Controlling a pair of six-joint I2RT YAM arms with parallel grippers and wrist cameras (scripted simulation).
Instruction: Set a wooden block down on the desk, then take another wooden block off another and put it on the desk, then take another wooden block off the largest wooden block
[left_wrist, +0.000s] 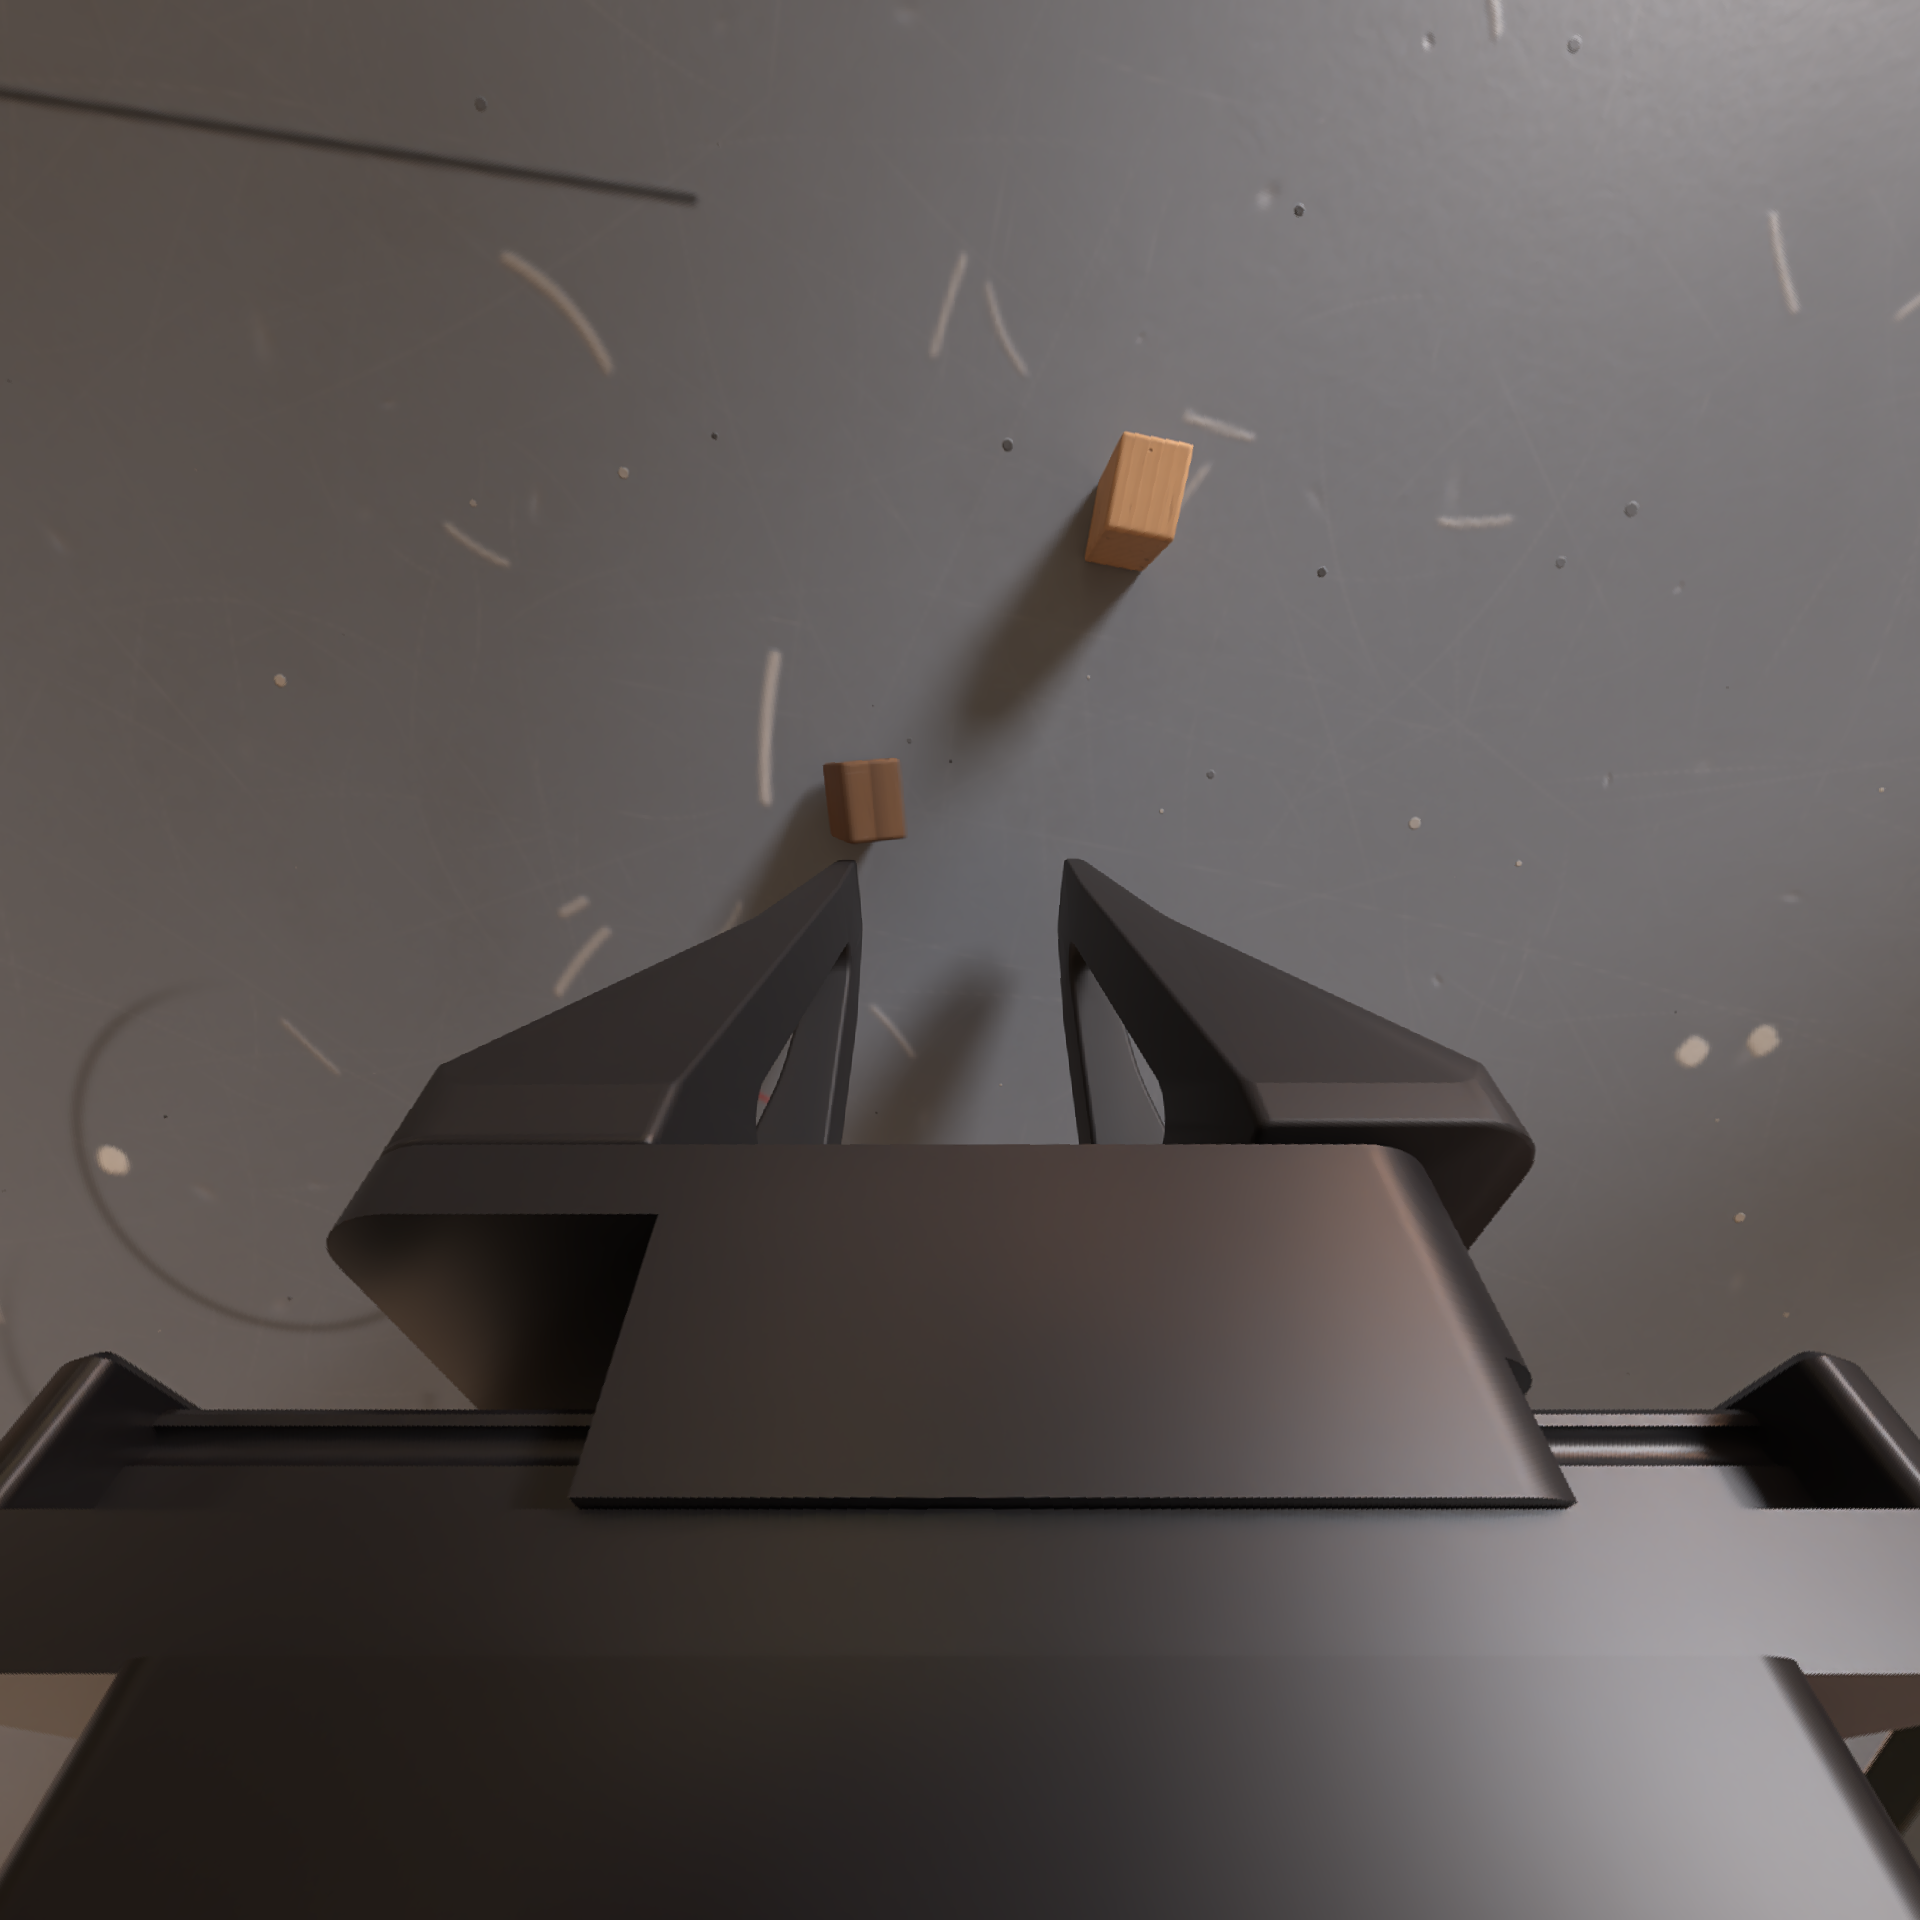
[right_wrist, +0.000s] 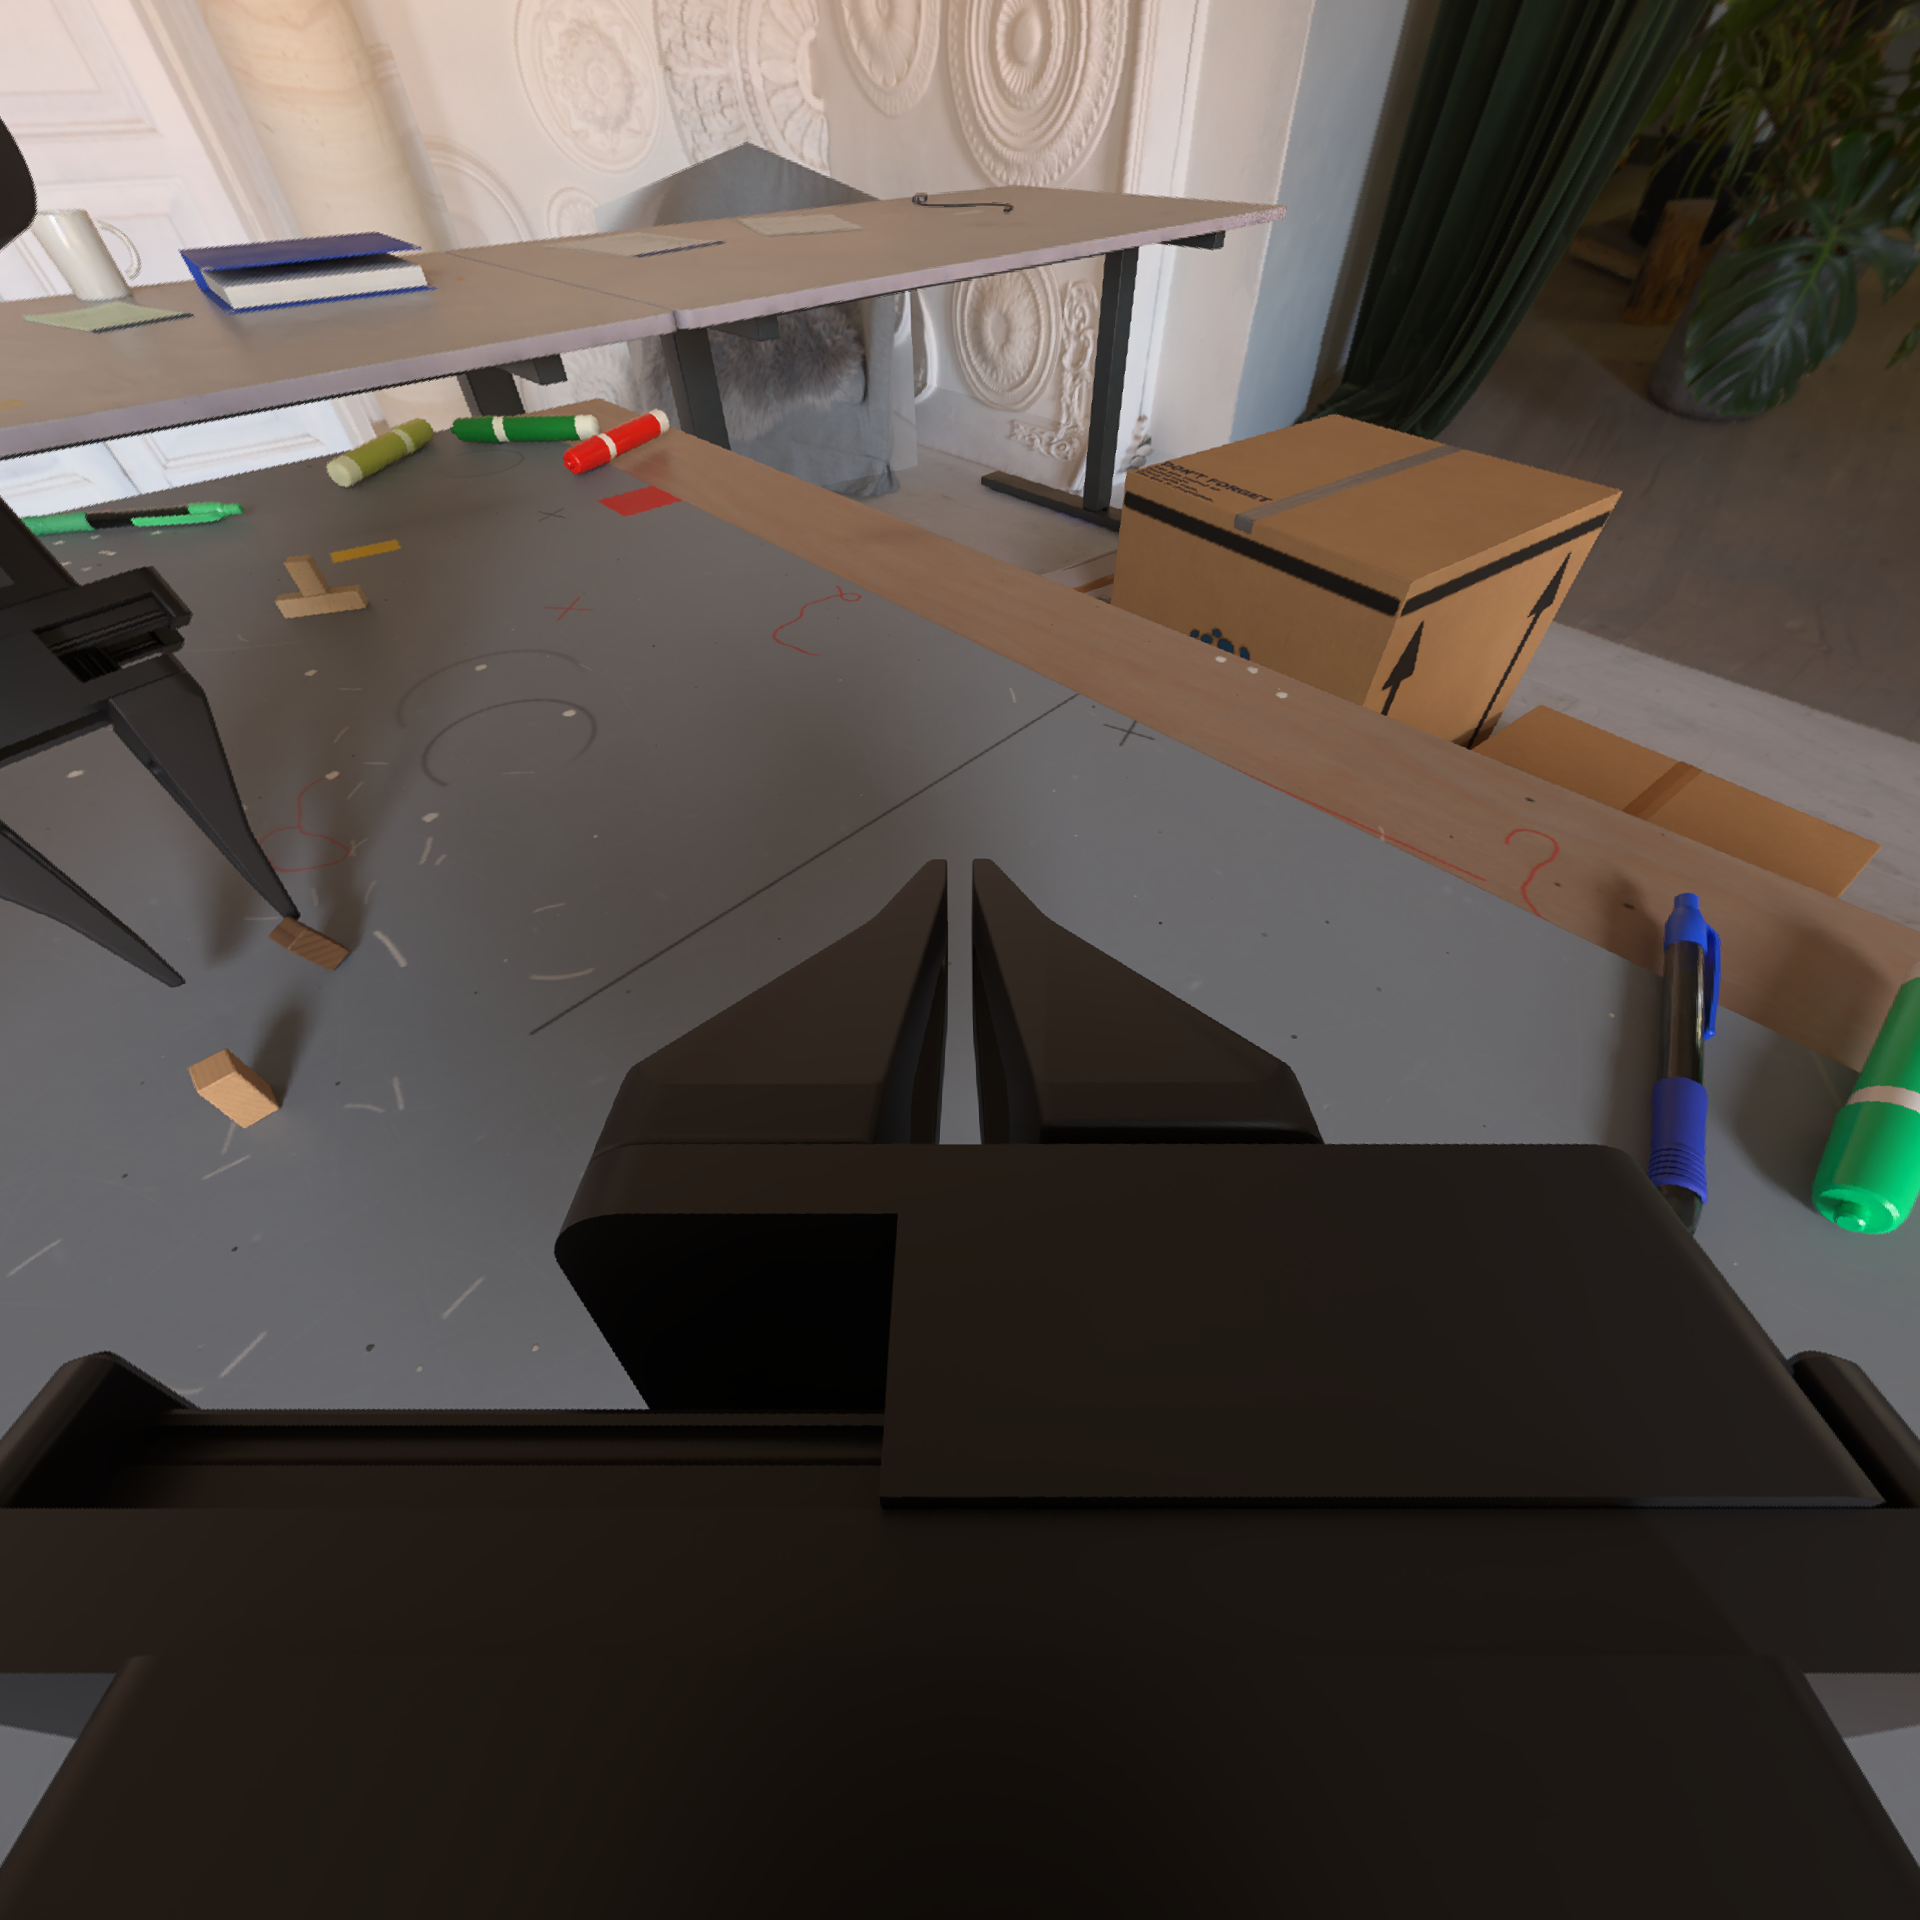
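Left hand (left_wrist: 958, 864): fingers apart, nothing between them, pointed down at the grey scuffed counter (left_wrist: 416, 520). Right hand (right_wrist: 959, 864): fingers drawn nearly together with only a thin slit, empty, held above the counter.

Blocks, all wood with visible grain, the small one darker brown, the others light tan:
- Small block (left_wrist: 863, 798) lies on the counter just beyond the left fingertip of the left hand; the right wrist view puts it right at that fingertip, contact not determinable.
- Mid block (left_wrist: 1138, 501), a short cuboid, lies on the counter alone, well apart from the small one, casting a long shadow.
- Far stack (right_wrist: 318, 590): a flat, wider block on the counter with a narrower block standing upright on top, near a yellow patch (right_wrist: 365, 551).

Containers: two cardboard boxes (right_wrist: 1351, 571) beyond the counter edge, taped shut, contents not visible. A white mug (right_wrist: 85, 252) on the rear desk; its inside is not visible.
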